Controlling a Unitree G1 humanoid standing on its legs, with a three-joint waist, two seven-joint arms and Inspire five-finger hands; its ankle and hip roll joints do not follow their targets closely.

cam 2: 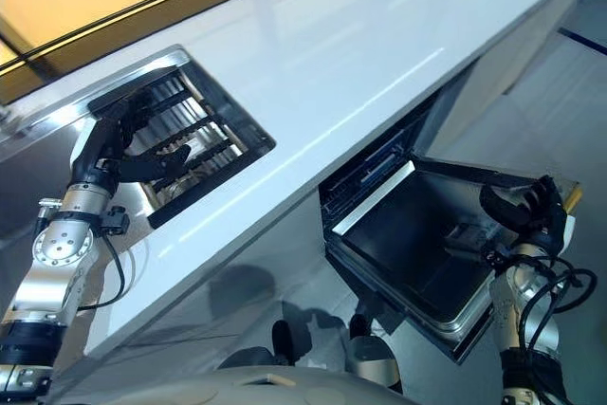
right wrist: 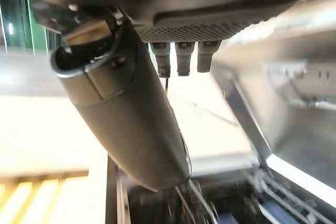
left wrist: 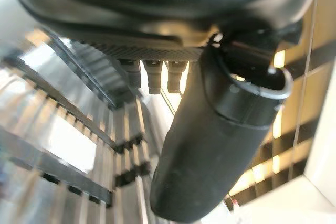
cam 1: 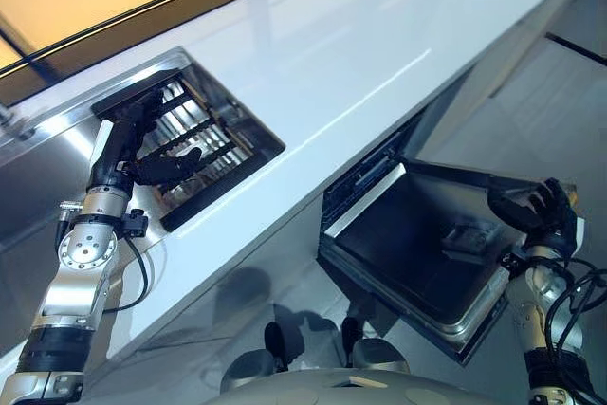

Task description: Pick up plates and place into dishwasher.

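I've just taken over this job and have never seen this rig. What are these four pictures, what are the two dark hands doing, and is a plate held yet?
The two wide pictures come from a stereo camera on the humanoid robot's head, looking down at a white counter. The two close ones come from cameras on its wrists, looking along each thumb.

The left hand reaches into a sunken steel sink holding a dark slatted rack, fingers loosely spread, holding nothing. No plate can be made out there.

The right hand is at the far edge of the open dishwasher door, fingers curled at its rim; whether it truly grips the door I cannot tell.

So no plate is held yet.
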